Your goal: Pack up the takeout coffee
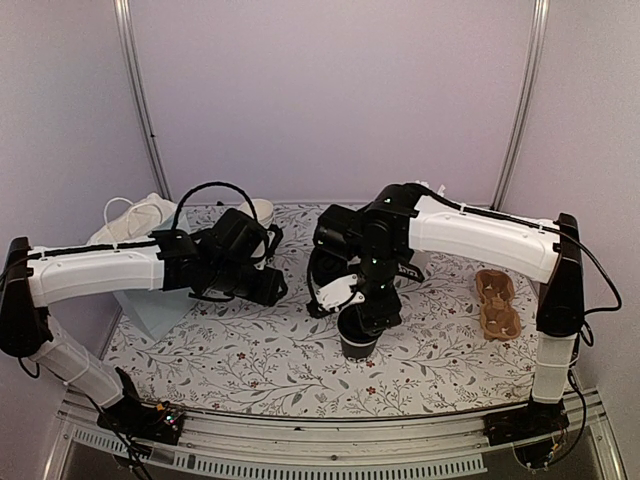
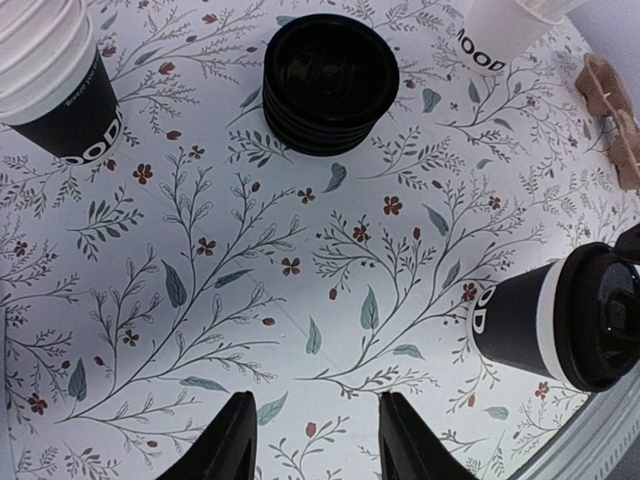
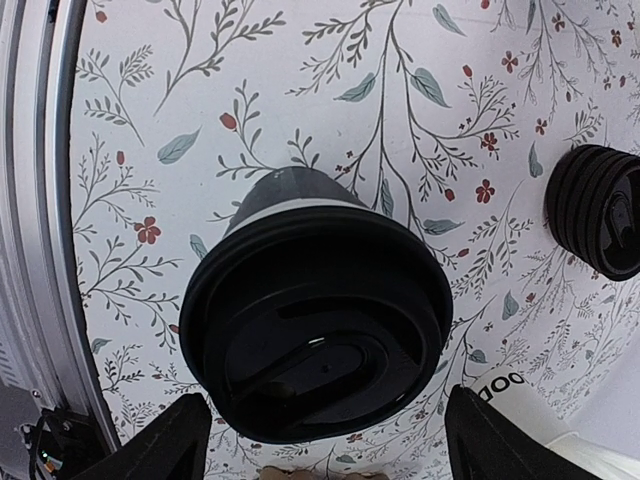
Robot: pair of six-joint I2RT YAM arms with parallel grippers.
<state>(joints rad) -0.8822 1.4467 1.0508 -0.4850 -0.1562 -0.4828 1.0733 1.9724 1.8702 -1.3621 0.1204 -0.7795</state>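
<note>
The takeout coffee [image 1: 358,343] stands upright on the flower-patterned desk [image 1: 250,350], its black lid pressed on. It sits well apart from the cardboard cup carrier [image 1: 497,303], on the left arm's side of it and a little nearer the arm bases. The right gripper [image 3: 322,400] hangs directly over the coffee, fingers spread wide and straddling the lid on either side. The wrist view does not show whether the pads touch its edge, and the cup's weight is on the desk. The left gripper [image 2: 313,400] hovers over bare desk farther from the carrier than the coffee, its fingers part-way apart with nothing between them. On that same side of the carrier, also well apart from it, lie a stack of black lids [image 2: 330,80] and a nested stack of cups [image 2: 60,90] with black walls and whitish rims. A white cup [image 2: 497,35] stands closer to the carrier than the lids do. Both pockets of the carrier look empty in the top view.
</note>
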